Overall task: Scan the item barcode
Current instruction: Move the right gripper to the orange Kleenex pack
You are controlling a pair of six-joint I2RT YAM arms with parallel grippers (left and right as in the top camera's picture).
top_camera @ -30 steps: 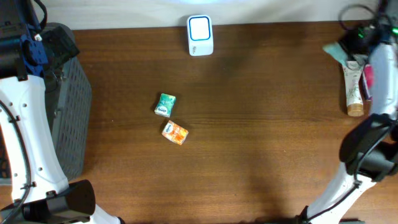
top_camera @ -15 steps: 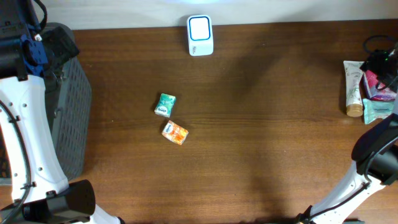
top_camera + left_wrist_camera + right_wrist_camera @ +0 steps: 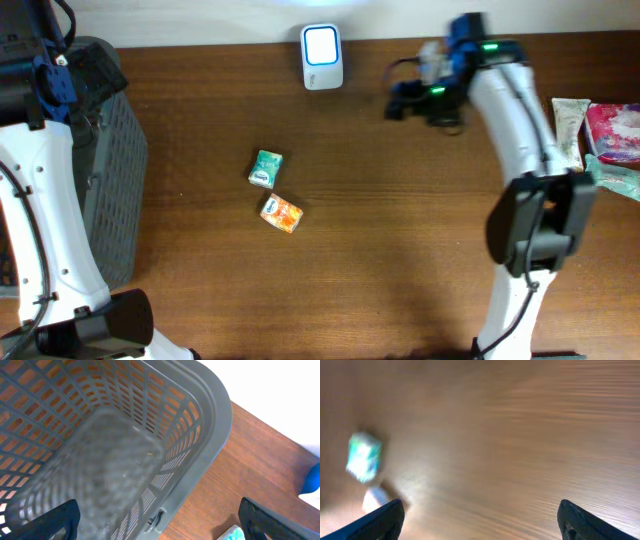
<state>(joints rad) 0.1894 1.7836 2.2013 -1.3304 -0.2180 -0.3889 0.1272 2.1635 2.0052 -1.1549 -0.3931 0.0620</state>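
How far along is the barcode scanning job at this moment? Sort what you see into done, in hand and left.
Done: three items set down at the right edge of the table; no item shows in the basket. In hand: the right gripper, open and empty, hangs over the table, apart from the green packet and orange packet. Left: grasp a packet, present it to the scanner; the left gripper hangs open over the basket.

L arm [image 3: 40, 200] stood along the left edge of the surface, with L wrist [image 3: 45, 75] at the far corner. L jaws were spread wide and held nothing, their fingertips [image 3: 55, 520] at opp. sides of the wrist view. R arm [image 3: 520, 120] rose from its base, elbow bent, w/ forearm angled inward. R wrist [image 3: 445, 85] pointed left. R jaws were wide apart too, fingertips [image 3: 380, 522] bare.
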